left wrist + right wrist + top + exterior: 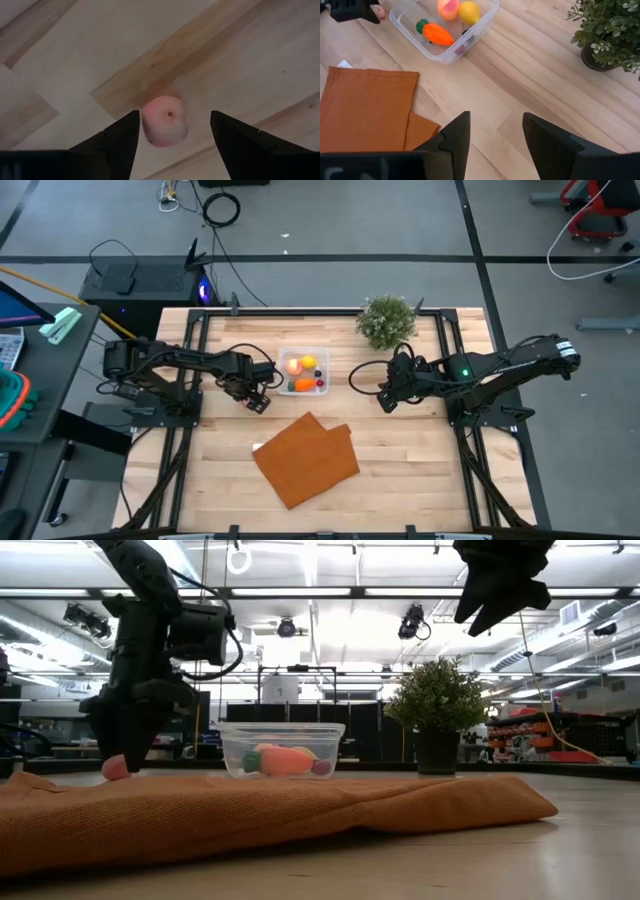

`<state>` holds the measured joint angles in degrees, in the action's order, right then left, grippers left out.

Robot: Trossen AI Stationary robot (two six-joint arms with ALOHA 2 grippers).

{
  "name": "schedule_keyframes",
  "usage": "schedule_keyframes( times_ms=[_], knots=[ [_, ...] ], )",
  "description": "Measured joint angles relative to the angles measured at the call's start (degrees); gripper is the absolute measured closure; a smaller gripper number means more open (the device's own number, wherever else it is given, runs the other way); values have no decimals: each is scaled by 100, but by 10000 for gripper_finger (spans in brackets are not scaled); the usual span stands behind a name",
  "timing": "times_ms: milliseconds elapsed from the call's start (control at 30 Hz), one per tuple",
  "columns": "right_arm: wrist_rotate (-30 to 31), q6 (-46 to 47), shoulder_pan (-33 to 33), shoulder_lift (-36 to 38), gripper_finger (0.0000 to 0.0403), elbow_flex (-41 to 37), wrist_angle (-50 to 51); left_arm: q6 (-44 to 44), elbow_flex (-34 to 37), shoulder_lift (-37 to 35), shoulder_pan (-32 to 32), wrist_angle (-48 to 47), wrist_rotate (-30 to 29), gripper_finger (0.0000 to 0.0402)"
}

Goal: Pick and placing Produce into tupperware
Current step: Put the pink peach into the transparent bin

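Pink fruit (165, 121) sits between the left gripper's (172, 132) open jaws; overhead hides it.

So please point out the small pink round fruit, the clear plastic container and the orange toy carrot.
small pink round fruit (165, 122), left wrist view, its dimpled face.
clear plastic container (400, 23), right wrist view, its corner wall.
orange toy carrot (438, 34), right wrist view, its body.

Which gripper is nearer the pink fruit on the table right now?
Left. The left gripper straddles the pink fruit, open; the right gripper hangs beyond the tupperware.
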<state>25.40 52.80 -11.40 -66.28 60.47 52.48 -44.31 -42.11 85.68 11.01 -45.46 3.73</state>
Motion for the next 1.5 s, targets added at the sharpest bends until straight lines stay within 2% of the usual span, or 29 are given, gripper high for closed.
schedule_keyframes(
  times_ms=[133, 733, 1067, 1233, 1500],
  knots=[
    [-3, 11, 0, 0, 251, 0, 1, 2, 0, -1, -1, 73, 2, 161],
    [1, 9, 0, 0, 251, 0, 6, 151, 0, -1, 1, 71, 2, 266],
    [3, 9, 0, 0, 251, 0, 10, 166, -6, -45, 1, 53, 72, 255],
    [3, 7, 0, 0, 251, 0, 14, 182, -106, -147, 6, -111, 210, 264],
    [6, -30, 2, 0, 251, 0, 5, 757, -1194, -191, 71, -853, 200, 264]
  ],
)
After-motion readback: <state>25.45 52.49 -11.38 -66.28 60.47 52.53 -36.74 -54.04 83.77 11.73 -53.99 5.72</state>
